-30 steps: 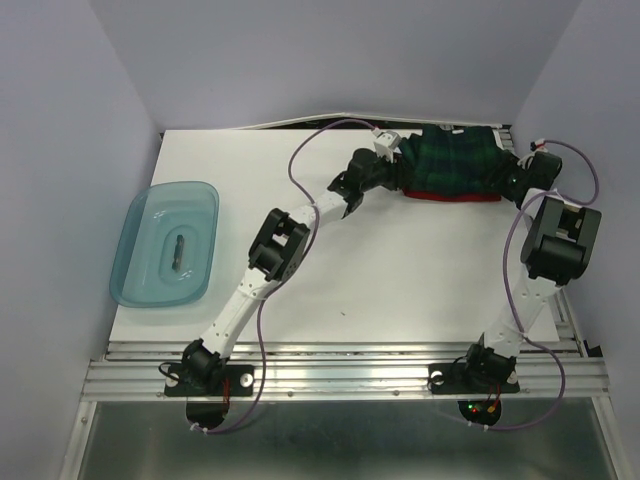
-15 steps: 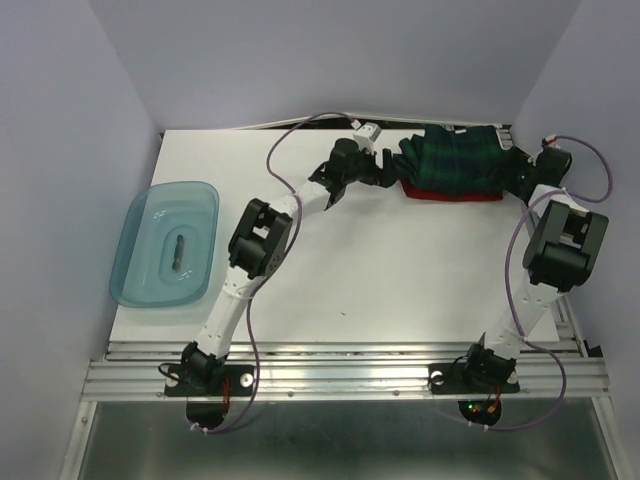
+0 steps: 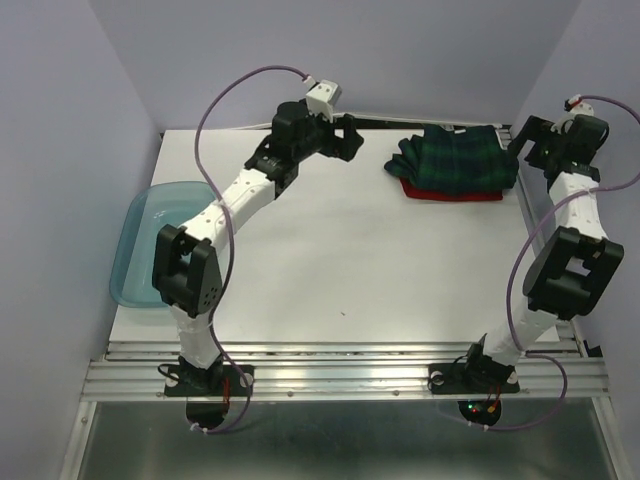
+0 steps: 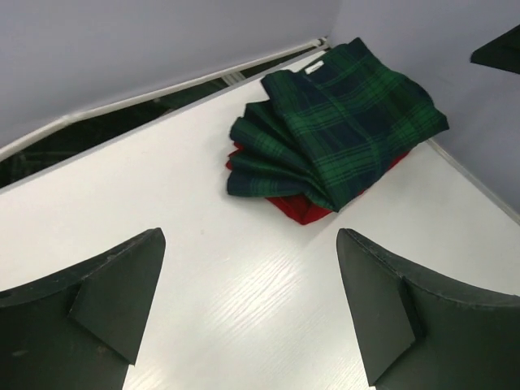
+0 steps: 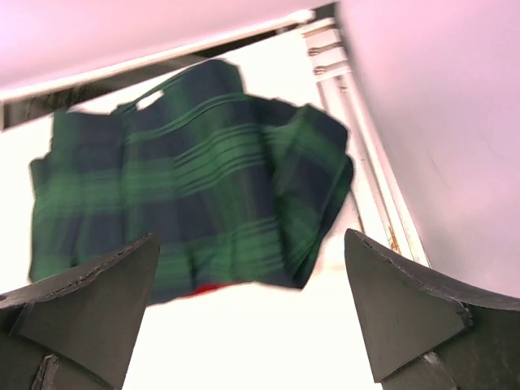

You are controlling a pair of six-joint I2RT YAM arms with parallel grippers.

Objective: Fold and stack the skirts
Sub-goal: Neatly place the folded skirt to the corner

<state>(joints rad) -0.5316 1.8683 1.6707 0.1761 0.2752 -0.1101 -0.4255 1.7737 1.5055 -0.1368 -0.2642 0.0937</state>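
**Two skirts stacked in the far right corner**

A teal tub point(image 3: 137, 228) sits at the table's point(image 3: 380, 270) left edge. The left gripper point(image 3: 345, 137) hovers over the far edge, fingers apart and empty. The plaid skirt point(image 3: 455, 160) lies folded on the red skirt point(image 3: 450, 194). The right gripper point(image 3: 528, 136) hangs over the right edge, also spread and empty. The stacking looks done; at most, the plaid's splayed left pleats need tidying.

No legible text or labels.

so the upper skirt point(image 3: 455, 158) lies on the lower skirt point(image 3: 452, 194), far right of the table point(image 3: 380, 260); tub point(image 3: 138, 235) way over left.
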